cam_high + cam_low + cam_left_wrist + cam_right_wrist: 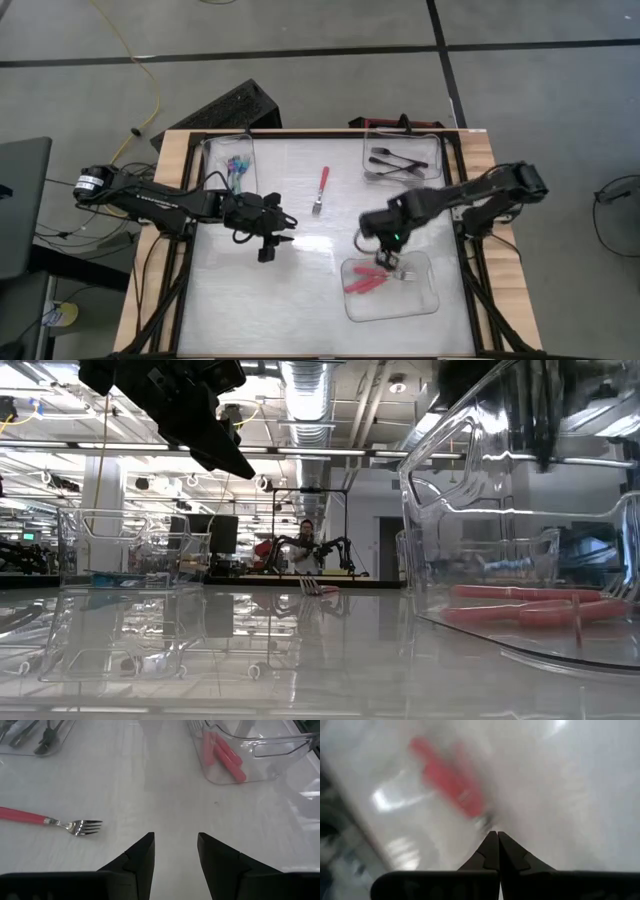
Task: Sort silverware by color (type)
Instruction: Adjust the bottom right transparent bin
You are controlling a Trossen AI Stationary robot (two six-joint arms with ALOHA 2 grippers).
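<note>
bright even overhead light, glare on the glossy table, right wrist view badly blurred

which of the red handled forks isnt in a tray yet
The red-handled fork with metal tines lying alone on the bare white tabletop, between the two far trays. The other red-handled forks already lie in the clear plastic tray under the right gripper.

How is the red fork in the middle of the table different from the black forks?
The red-handled fork lies alone on the bare table; the black forks lie together inside a clear tray. The red one has a red handle and shiny metal tines; the black forks are dark all over. Both are thin forks.
</note>
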